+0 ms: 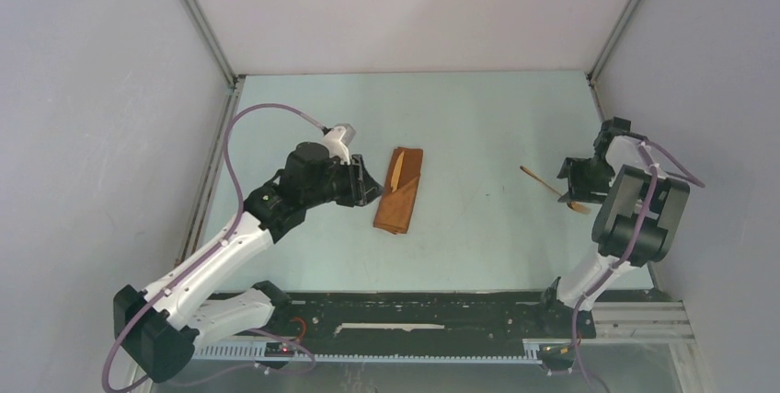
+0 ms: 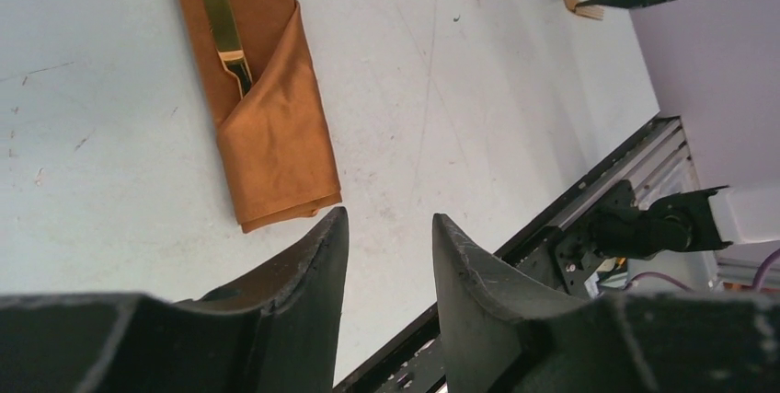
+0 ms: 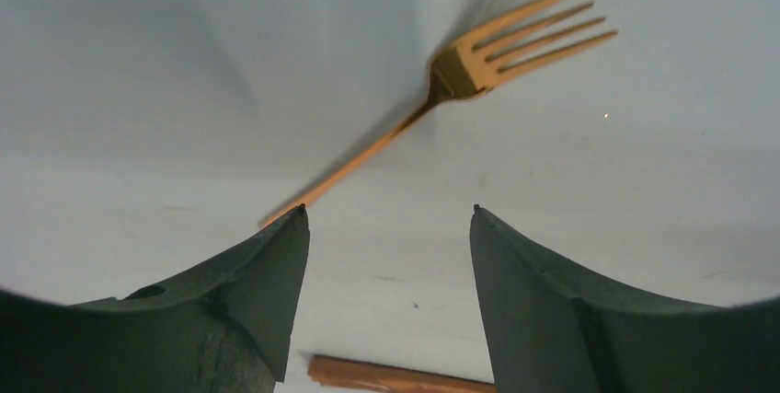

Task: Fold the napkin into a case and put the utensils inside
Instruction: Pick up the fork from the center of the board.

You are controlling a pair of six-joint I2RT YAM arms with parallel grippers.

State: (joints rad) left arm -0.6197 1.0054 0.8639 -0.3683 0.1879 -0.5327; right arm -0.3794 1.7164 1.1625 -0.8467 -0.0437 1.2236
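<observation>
Near the centre of the overhead view, on the pale green table, lies the case, rust-orange cloth already folded into a narrow pocket with a diagonal flap edge. Its long axis runs almost straight up and down the frame, leaning slightly so that the top end sits further right than the bottom end. The closed fold is at the bottom of the frame and the pocket mouth faces the top. One golden utensil, which looks to me like a knife, is already tucked under the flap along that same axis, with its upper part sticking out toward the top of the frame. So I judge the folding done and half the loading done. The fork is not yet inside: it lies flat on the table well apart from the case, at the right of the frame. Its long axis is diagonal, handle toward the upper left and tines toward the lower right. My left pincer sits just left of the case, jaws apart with nothing between them. My right pincer is beside the tine end of the fork, jaws spread wide and empty; in its wrist view the fork is blurred and lies beyond the fingertips. What is left, as I judge it, is to pick up the fork and slide it into the pocket.
</observation>
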